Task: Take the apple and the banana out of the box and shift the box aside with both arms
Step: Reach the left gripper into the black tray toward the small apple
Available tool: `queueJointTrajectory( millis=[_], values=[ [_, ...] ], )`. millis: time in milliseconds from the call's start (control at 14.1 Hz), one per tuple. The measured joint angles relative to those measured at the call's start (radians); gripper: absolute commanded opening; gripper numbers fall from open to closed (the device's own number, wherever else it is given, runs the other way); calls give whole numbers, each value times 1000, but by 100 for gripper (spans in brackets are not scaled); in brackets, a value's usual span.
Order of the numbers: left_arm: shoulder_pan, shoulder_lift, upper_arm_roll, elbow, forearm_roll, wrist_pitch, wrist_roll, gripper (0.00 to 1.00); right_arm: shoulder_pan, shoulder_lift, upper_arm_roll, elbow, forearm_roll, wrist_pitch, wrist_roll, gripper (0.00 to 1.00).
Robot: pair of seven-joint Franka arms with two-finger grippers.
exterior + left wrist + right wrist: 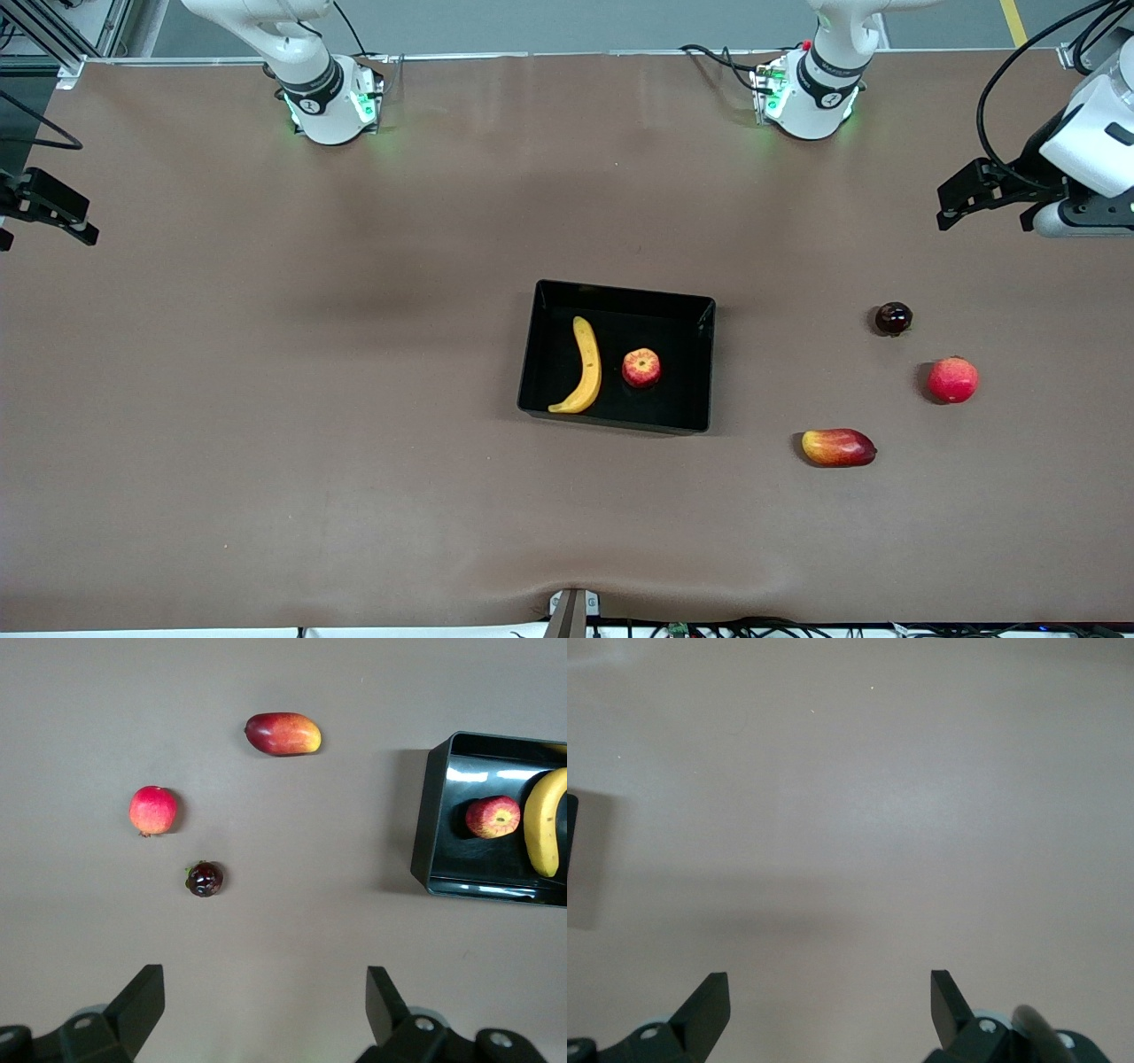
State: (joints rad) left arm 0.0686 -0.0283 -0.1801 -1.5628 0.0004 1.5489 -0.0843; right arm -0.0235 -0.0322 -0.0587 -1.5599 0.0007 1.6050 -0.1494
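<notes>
Your box [700, 310] sits mid-tabletop [266, 399] with the banana [585, 365] and the apple [641, 368] lying side by side in it, apart, the banana toward the right arm's end and its long axis running from the robots' bases toward the front camera. Both arms wait high at the edges, the left end effector [264, 1005] and the right end effector [829, 1005] each released and empty. You'll likely find the left arm nearer, so the apple is probably its pick and the banana the right's.
</notes>
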Motion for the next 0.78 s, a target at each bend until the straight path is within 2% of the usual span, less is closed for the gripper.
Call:
queueJointTrajectory(
  millis=[427,640,782],
  values=[
    [0,15,-21,3,0,0,0,100,0,0,0,0,0,0,0,100],
    [-5,52,-118,2,0,10,-108,100,-1,4,-1,-1,0,-1,0,100],
    [-18,88,-200,-16,0,78,-252,100,-7,15,-2,-2,0,-1,0,100]
  ],
)
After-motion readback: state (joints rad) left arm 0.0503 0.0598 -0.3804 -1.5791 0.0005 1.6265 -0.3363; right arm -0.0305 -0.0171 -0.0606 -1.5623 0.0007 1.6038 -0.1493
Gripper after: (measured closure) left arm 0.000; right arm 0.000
